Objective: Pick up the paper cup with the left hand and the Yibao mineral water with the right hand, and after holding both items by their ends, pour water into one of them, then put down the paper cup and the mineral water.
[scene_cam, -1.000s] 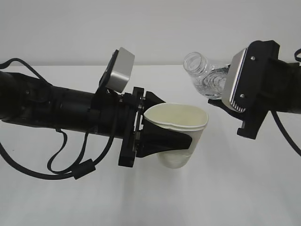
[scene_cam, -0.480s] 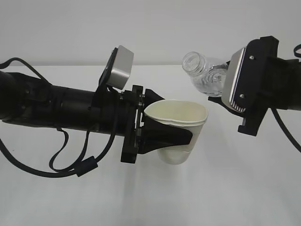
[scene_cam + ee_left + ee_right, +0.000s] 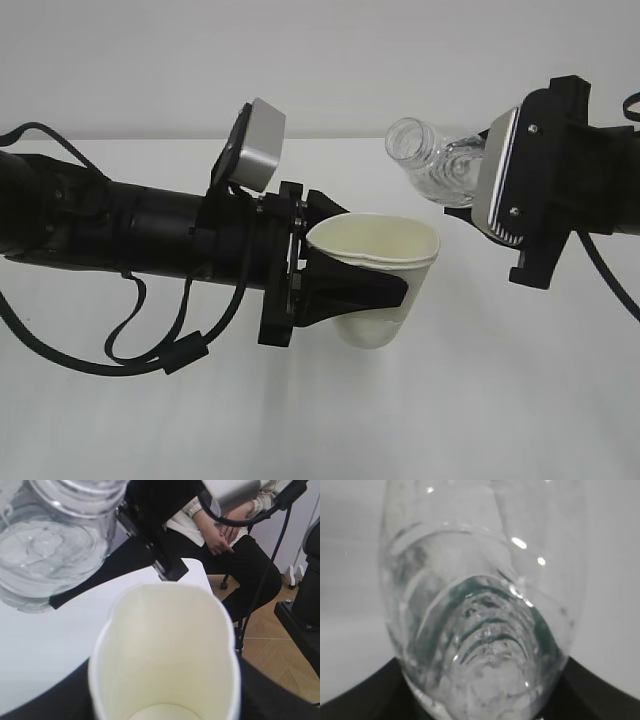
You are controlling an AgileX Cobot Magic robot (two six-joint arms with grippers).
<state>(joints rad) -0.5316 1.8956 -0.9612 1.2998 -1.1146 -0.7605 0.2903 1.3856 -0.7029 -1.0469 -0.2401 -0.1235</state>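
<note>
My left gripper [image 3: 385,300] is shut on the white paper cup [image 3: 380,262] and holds it upright above the table, its rim squeezed out of round. The left wrist view looks down into the cup [image 3: 165,650], which fills the lower middle of the frame between the black fingers. My right gripper [image 3: 470,205] is shut on the Yibao mineral water [image 3: 432,165], a clear uncapped bottle tilted with its mouth to the upper left, above and right of the cup's rim. The bottle also shows in the left wrist view [image 3: 50,540] and fills the right wrist view [image 3: 480,620], its green band showing through.
The white table [image 3: 520,400] lies below both arms. Black cables [image 3: 150,350] hang under the left arm. In the left wrist view a seated person [image 3: 225,525] and a wooden floor [image 3: 270,645] show beyond the table's edge.
The left gripper closed slightly on the cup about a second ago. The bottle's mouth has shifted a little left and tilted slightly further. The right grip is unchanged.
</note>
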